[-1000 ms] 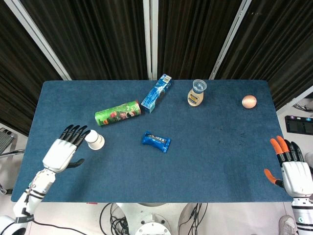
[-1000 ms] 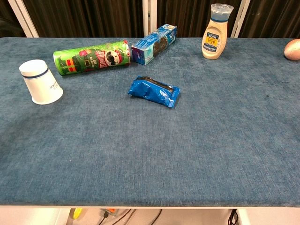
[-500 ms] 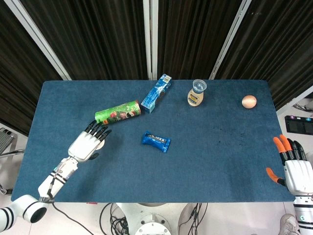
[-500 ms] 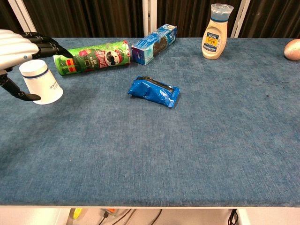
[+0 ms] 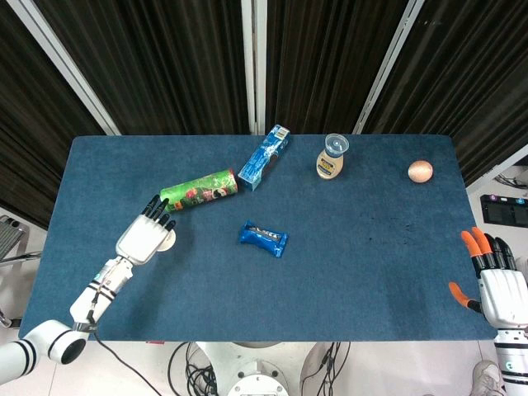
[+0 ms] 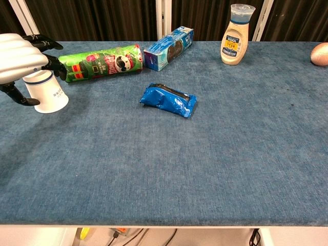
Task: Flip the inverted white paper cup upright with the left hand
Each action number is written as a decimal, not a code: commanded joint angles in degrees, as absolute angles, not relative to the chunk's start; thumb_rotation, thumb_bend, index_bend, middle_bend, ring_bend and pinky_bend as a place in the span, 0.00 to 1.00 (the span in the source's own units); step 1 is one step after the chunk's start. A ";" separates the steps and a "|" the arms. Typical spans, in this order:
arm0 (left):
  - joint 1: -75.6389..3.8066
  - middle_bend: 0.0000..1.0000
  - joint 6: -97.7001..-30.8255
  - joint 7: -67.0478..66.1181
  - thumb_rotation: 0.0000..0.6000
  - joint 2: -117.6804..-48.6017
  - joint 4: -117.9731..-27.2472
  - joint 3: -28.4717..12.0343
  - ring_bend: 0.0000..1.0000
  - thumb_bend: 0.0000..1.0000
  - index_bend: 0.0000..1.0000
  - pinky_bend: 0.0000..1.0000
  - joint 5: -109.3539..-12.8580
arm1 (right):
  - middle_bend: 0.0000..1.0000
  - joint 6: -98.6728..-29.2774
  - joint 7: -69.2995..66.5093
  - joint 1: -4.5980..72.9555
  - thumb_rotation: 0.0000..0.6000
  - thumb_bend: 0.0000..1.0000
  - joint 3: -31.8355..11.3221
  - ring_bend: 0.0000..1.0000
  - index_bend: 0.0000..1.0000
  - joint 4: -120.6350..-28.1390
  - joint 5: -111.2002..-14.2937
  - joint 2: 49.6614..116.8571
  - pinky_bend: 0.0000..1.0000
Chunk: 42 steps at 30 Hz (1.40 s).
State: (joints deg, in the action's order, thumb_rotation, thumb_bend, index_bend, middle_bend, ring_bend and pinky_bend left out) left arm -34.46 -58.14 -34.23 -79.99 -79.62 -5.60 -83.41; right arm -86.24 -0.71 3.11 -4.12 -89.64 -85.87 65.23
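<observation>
- The white paper cup (image 6: 47, 93) stands upside down near the left edge of the blue table (image 6: 205, 164), wide rim on the cloth, just in front of the green chip can's end.
- The left hand (image 6: 19, 57) lies over the cup's top, fingers (image 6: 48, 60) curled down its far side and thumb low on the near side; it looks closed round the cup, though from overhead the hand (image 5: 143, 239) hides nearly all of it.
- The green chip can (image 5: 199, 190) lies on its side just beyond.
- A blue box (image 5: 264, 157), a blue snack packet (image 5: 264, 238), a sauce bottle (image 5: 332, 157) and an egg (image 5: 420, 171) sit further right.
- The right hand (image 5: 498, 285) hovers off the table's right edge, fingers apart, holding nothing.
</observation>
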 commanded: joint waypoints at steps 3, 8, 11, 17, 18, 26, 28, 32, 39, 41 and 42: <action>-34.63 0.41 -59.57 -34.15 1.00 -80.59 -78.87 -5.44 0.00 0.22 0.39 0.00 -83.72 | 0.00 -86.04 -0.75 3.15 1.00 0.18 -4.15 0.00 0.00 -89.67 -85.67 65.23 0.00; -34.51 0.46 -61.24 -32.29 1.00 -80.75 -78.75 -5.22 0.04 0.23 0.43 0.00 -84.51 | 0.00 -85.88 -0.80 3.16 1.00 0.18 -4.11 0.00 0.00 -89.60 -85.54 65.29 0.00; -34.03 0.47 -62.86 -27.15 1.00 -80.33 -80.13 -5.42 0.05 0.23 0.44 0.00 -85.06 | 0.00 -85.88 -0.85 3.14 1.00 0.18 -4.10 0.00 0.00 -89.54 -85.52 65.32 0.00; -31.30 0.47 -67.73 -1.99 1.00 -79.47 -84.51 -6.91 0.06 0.23 0.44 0.00 -84.72 | 0.00 -85.79 -0.82 3.20 1.00 0.18 -4.13 0.00 0.00 -89.53 -85.46 65.37 0.00; -30.69 0.47 -68.05 3.43 1.00 -79.35 -84.89 -7.07 0.06 0.23 0.44 0.00 -84.20 | 0.00 -85.68 -0.82 3.24 1.00 0.18 -4.13 0.00 0.00 -89.54 -85.43 65.39 0.00; -26.03 0.48 -70.23 31.02 1.00 -83.99 -81.32 -6.35 0.07 0.23 0.46 0.00 -81.66 | 0.00 -85.20 -0.39 3.44 1.00 0.18 -3.95 0.00 0.00 -89.59 -85.41 65.84 0.00; -25.23 0.49 -70.95 33.49 1.00 -86.28 -77.90 -5.61 0.07 0.23 0.46 0.00 -82.15 | 0.00 -85.11 -0.14 3.52 1.00 0.18 -3.94 0.00 0.00 -89.64 -85.45 65.88 0.00; -24.47 0.48 -70.76 37.41 1.00 -89.20 -73.43 -4.74 0.07 0.23 0.45 0.00 -82.45 | 0.00 -85.43 0.07 3.47 1.00 0.18 -3.84 0.00 0.00 -89.94 -85.87 65.80 0.00; -24.15 0.47 -71.10 42.06 1.00 -91.63 -68.39 -3.92 0.07 0.22 0.43 0.00 -84.32 | 0.00 -85.53 -0.91 3.35 1.00 0.18 -3.76 0.00 0.00 -89.96 -85.96 65.47 0.00; -24.30 0.41 -71.23 43.69 1.00 -91.61 -67.65 -3.32 0.05 0.22 0.42 0.00 -85.61 | 0.00 -85.29 -0.99 3.42 1.00 0.18 -3.67 0.00 0.00 -89.96 -85.98 65.38 0.00; -24.44 0.38 -71.18 44.16 1.00 -91.45 -67.25 -2.91 0.04 0.22 0.41 0.00 -86.30 | 0.00 -85.14 -1.11 3.47 1.00 0.18 -3.62 0.00 0.00 -90.01 -86.00 65.34 0.00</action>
State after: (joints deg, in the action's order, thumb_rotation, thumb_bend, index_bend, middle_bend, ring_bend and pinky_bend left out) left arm -24.37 -70.98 42.95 -91.32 -68.17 -3.67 -85.02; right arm -85.20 -1.05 3.44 -3.65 -89.99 -85.99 65.37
